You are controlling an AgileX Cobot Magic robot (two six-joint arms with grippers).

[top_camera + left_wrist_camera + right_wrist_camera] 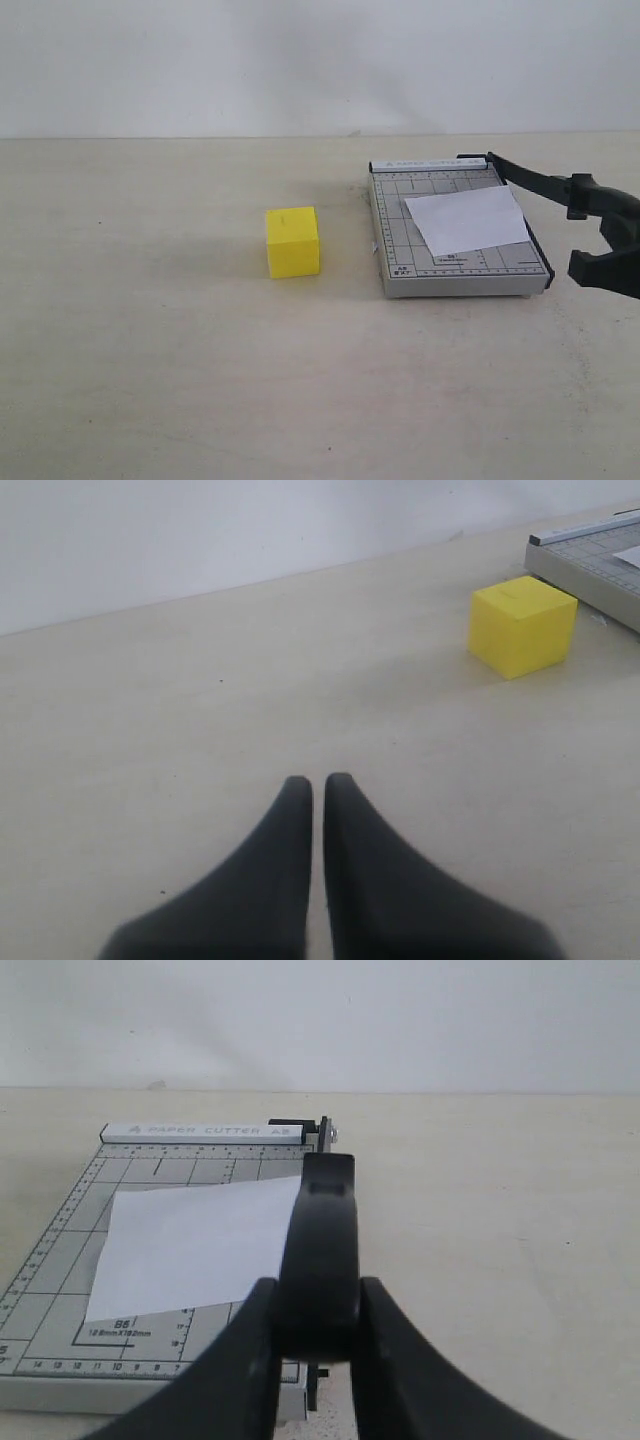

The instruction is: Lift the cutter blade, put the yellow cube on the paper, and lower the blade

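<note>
Right end effector (318, 1305) pinching blade (528, 178) handle at right edge of frame; blade angled up off board (400, 270), likely to clear paper (468, 220). Cube (292, 242) mid-frame on worktop (150, 360), untouched. Left end effector (317, 792) pressed together, empty.

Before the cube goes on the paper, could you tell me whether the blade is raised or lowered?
Raised: the blade slants up clear of the board, held in the right pincer.
</note>
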